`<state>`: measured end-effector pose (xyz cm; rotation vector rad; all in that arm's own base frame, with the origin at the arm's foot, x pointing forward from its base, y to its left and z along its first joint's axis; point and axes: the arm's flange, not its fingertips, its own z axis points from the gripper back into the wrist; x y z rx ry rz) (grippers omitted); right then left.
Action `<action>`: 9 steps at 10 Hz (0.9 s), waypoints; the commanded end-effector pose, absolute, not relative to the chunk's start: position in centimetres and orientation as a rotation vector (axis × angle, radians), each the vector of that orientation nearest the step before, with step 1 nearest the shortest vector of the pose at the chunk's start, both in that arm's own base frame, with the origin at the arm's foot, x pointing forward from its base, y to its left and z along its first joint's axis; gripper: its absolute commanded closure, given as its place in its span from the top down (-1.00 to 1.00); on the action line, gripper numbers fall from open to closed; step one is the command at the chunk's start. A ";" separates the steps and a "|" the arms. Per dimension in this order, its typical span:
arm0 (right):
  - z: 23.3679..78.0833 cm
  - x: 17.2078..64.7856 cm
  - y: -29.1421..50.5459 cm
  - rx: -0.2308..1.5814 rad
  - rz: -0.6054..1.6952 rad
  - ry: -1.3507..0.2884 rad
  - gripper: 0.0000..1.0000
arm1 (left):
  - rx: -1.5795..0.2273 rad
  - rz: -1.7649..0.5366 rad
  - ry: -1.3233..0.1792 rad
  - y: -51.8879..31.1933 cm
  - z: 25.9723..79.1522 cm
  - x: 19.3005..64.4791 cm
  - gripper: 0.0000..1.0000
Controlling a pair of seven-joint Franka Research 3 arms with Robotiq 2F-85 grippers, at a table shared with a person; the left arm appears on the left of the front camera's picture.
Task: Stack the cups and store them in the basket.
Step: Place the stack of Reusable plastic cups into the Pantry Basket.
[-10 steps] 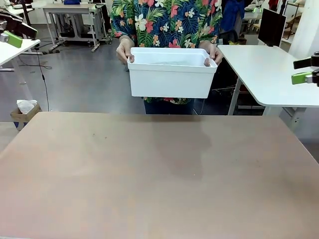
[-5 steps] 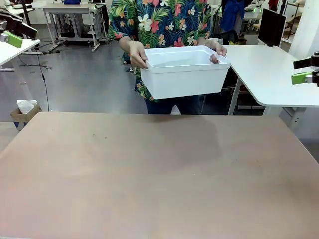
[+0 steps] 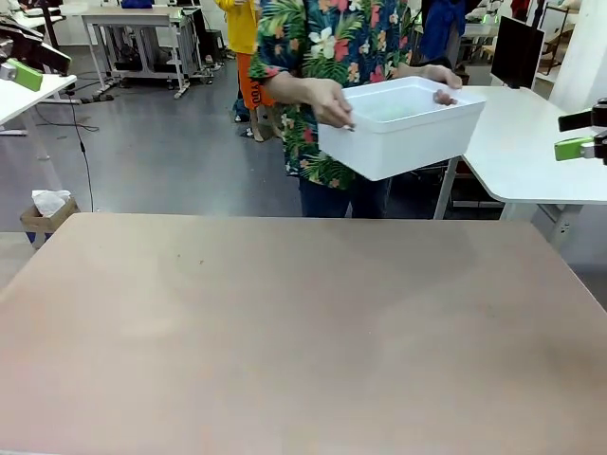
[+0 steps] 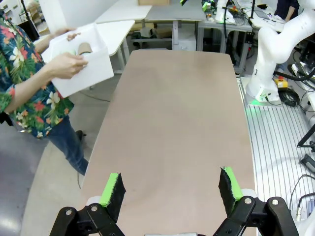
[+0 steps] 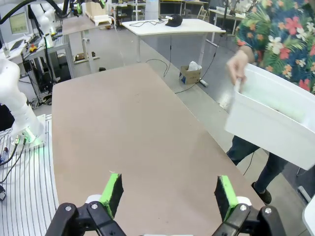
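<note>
- The basket (image 3: pixel 403 128), a white smooth-walled plastic bin with a rolled rim, is hanging in the air beyond the far edge of the table (image 3: pixel 303 332), carried by a person's two hands at its short ends and tilting a little.
- The cups are lying inside it: the left wrist view is showing the round tan mouth of one cup (image 4: pixel 84 48), and the right wrist view a pale mint shape (image 5: pixel 283 109) along the inner wall; how many there are I cannot tell.
- The left gripper (image 4: pixel 170 189) is hovering over the near end of the matte brownish tabletop with its green-padded fingers spread wide, gripping nothing.
- The right gripper (image 5: pixel 167 194) is likewise gaping wide and carrying nothing.
- From both grippers the basket is lying well apart, off past the table's far side and toward the robot's right, so the right arm looks the nearer; neither seems within reach of it.
- The task appears essentially finished.
</note>
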<state>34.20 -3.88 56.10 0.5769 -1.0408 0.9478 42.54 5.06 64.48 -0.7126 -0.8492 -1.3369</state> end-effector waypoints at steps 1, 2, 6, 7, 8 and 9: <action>56.1 34.4 -3.9 0.587 0.954 -1.073 1.00 | -0.705 -1.338 -0.843 5.0 64.8 42.3 1.00; 56.1 34.4 -3.9 0.587 0.954 -1.073 1.00 | -0.705 -1.338 -0.843 5.0 64.8 42.3 1.00; 56.1 34.4 -3.9 0.587 0.954 -1.073 1.00 | -0.705 -1.338 -0.843 5.0 64.8 42.3 1.00; 56.1 34.4 -3.9 0.587 0.954 -1.073 1.00 | -0.705 -1.338 -0.843 5.0 64.8 42.3 1.00; 56.1 34.4 -3.9 0.587 0.954 -1.073 1.00 | -0.705 -1.338 -0.843 5.0 64.8 42.3 1.00; 56.1 34.4 -3.9 0.587 0.954 -1.073 1.00 | -0.705 -1.338 -0.843 5.0 64.8 42.3 1.00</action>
